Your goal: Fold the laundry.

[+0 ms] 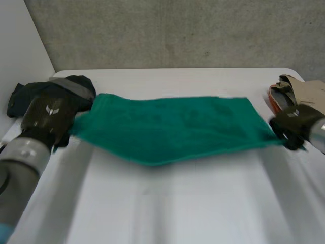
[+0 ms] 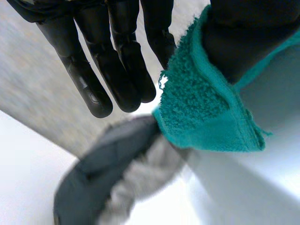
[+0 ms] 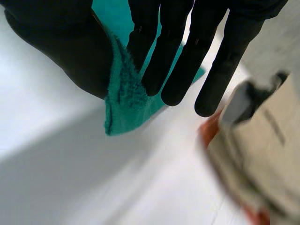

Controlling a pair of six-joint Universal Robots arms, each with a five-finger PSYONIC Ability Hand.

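Green towel [image 1: 172,127] hung stretched out; your left hand [image 1: 48,114] and right hand [image 1: 293,124] each pinched one end. Next you likely had to fold it in half.

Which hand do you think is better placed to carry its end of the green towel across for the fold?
Right, narrowly. Both hands pinch a towel corner, but the left hand sits against the dark clothes, while the right hand looks clearer of the beige clothes.
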